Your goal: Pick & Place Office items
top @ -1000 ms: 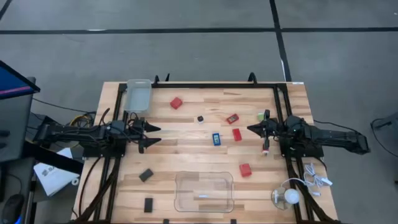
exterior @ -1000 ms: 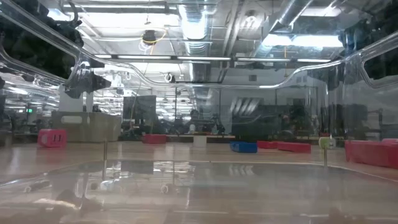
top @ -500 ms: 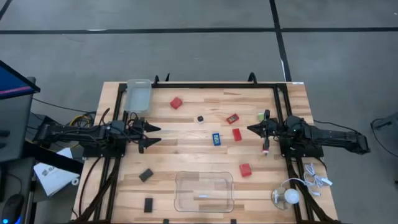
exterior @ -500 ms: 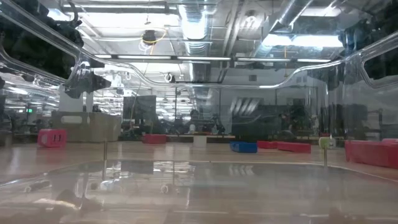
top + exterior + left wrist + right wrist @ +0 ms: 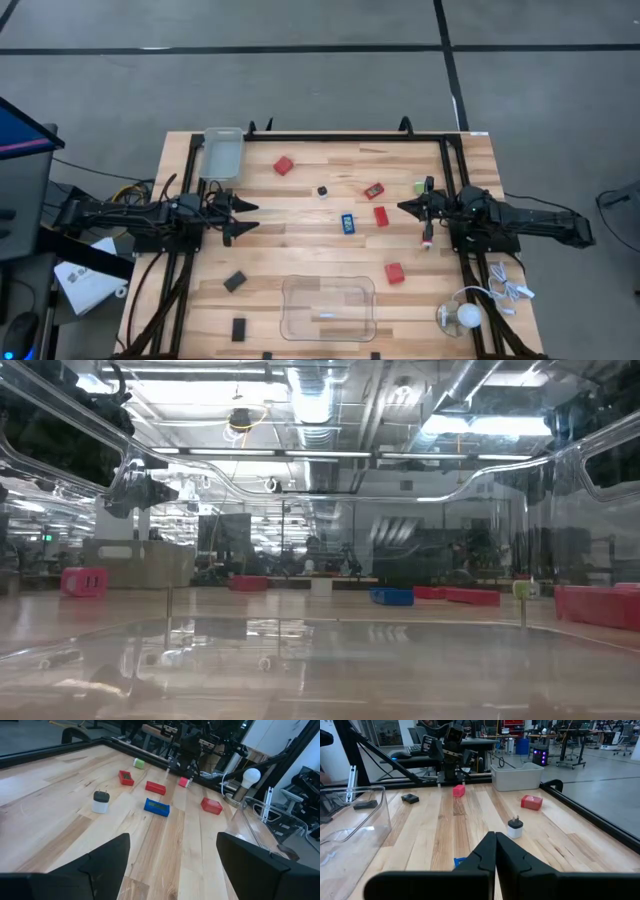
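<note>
The office items lie scattered on the wooden table (image 5: pixel 300 250). They include red blocks (image 5: pixel 284 165) (image 5: pixel 381 216) (image 5: pixel 395 273), a red piece with a dark centre (image 5: pixel 373 190), a blue piece (image 5: pixel 347 223), a small white and dark plug (image 5: pixel 322 191), a green bit (image 5: pixel 420 186) and two flat black rectangles (image 5: pixel 235 282) (image 5: pixel 239 329). My left gripper (image 5: pixel 246 217) hovers open at the table's left side, apart from all of them (image 5: pixel 172 870). My right gripper (image 5: pixel 401 207) is shut and holds nothing, just right of the red block; the blue piece (image 5: pixel 460 862) peeks beside its fingers (image 5: pixel 495 842).
A clear tray (image 5: pixel 328 308) sits at the near edge and fills the low view (image 5: pixel 320 660). An opaque grey bin (image 5: pixel 223 153) stands at the far left corner. A white bulb with a cable (image 5: pixel 462 317) lies near right. A small pink piece (image 5: pixel 427 241) lies by the right arm.
</note>
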Available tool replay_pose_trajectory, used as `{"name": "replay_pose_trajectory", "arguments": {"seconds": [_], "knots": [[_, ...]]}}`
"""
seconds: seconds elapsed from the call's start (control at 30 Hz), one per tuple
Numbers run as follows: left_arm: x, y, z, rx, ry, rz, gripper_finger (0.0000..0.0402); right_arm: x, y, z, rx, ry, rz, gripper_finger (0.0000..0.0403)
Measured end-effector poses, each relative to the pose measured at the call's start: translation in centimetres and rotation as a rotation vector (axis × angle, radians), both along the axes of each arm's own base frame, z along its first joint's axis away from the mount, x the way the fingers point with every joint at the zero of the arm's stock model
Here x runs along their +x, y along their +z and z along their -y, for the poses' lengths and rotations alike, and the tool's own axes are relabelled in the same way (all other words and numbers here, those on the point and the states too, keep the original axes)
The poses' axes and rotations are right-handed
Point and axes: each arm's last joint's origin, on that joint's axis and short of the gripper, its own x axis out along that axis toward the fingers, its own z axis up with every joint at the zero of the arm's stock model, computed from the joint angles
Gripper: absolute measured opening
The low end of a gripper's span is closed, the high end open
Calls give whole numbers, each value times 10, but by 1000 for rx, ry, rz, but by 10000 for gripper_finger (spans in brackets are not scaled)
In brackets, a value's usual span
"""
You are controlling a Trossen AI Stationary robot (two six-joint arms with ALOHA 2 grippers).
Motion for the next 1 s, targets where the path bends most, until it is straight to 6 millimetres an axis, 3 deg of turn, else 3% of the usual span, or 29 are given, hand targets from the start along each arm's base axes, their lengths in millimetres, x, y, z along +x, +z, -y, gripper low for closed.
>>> {"name": "replay_pose_trajectory", "arguments": {"seconds": [0.5, 0.83, 1.0], "knots": [[1, 4, 0, 33, -4, 33, 296, 0, 0, 0, 0, 0, 0, 0], [0, 30, 0, 18, 7, 313, 296, 0, 0, 0, 0, 0, 0, 0], [-2, 41, -3, 45, 115, 423, 296, 0, 0, 0, 0, 0, 0, 0]]}}
